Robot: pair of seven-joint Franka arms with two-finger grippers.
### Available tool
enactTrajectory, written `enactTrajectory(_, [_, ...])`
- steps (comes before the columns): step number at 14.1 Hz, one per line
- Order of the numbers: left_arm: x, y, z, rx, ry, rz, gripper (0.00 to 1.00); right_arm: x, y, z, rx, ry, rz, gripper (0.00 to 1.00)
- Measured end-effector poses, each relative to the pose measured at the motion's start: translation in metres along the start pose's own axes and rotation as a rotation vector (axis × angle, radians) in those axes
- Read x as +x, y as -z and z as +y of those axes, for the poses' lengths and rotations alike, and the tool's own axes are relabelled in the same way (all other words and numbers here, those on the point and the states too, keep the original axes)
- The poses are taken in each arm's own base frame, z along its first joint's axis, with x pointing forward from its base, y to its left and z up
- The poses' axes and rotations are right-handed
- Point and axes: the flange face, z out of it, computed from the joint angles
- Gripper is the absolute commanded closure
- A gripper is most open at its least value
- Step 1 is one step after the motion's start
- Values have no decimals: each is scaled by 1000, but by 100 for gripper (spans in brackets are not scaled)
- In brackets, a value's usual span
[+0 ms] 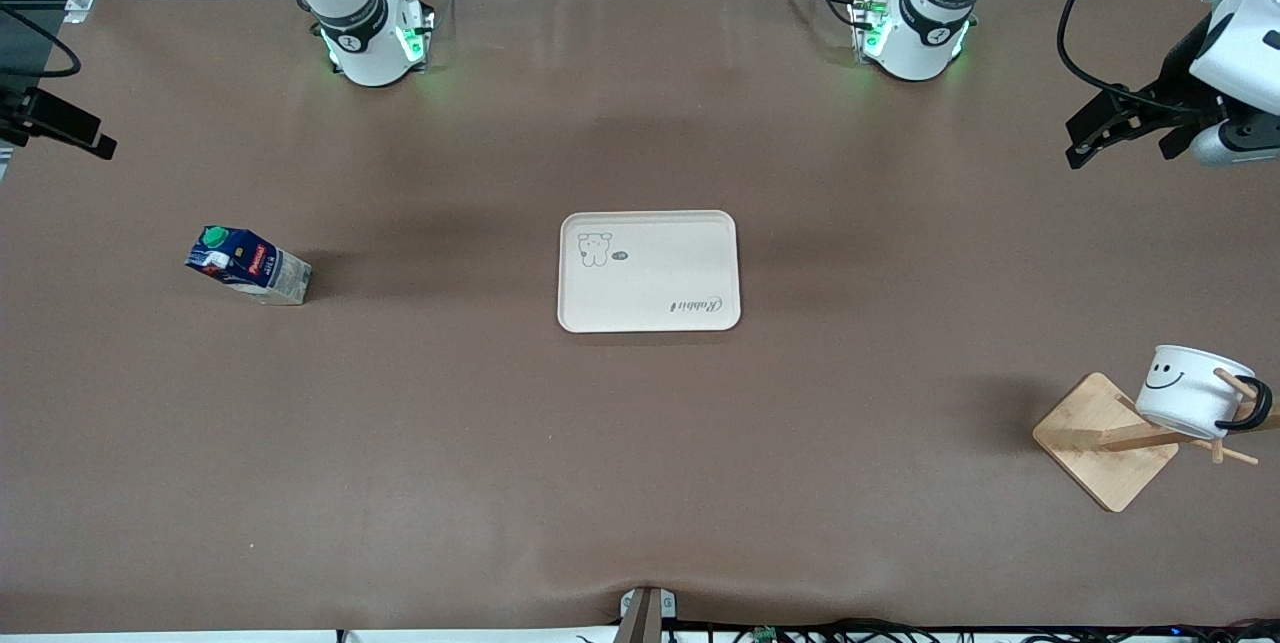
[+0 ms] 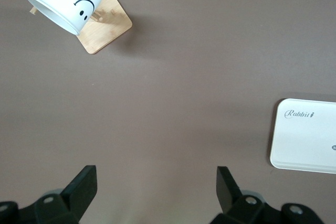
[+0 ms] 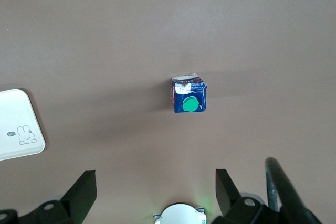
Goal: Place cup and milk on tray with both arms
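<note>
Standing upright on the brown surface (image 1: 640,483) toward the right arm's end, the small dark-blue milk carton (image 1: 248,265) with its green round cap lies well apart from the cream rectangular tray (image 1: 648,271) at the middle. The right gripper (image 3: 152,190) hangs high over the surface, jaws wide open; the right wrist view shows the carton centred ahead of the gap. The white smiley-faced cup (image 1: 1192,391) hangs tilted on a peg of the wooden rack (image 1: 1105,440), toward the left arm's end and nearer the front camera than the tray. The left gripper (image 2: 155,187), jaws also open, is up at that same end, the cup off to one side of its gap. Judgement: each arm is nearer its own object.
</note>
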Motion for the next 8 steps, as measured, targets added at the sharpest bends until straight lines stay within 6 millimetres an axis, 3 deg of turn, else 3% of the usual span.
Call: enactTrajectory(8, [2,-1,-7,0,13,0,0,1,-1,0,0,0,-2,0])
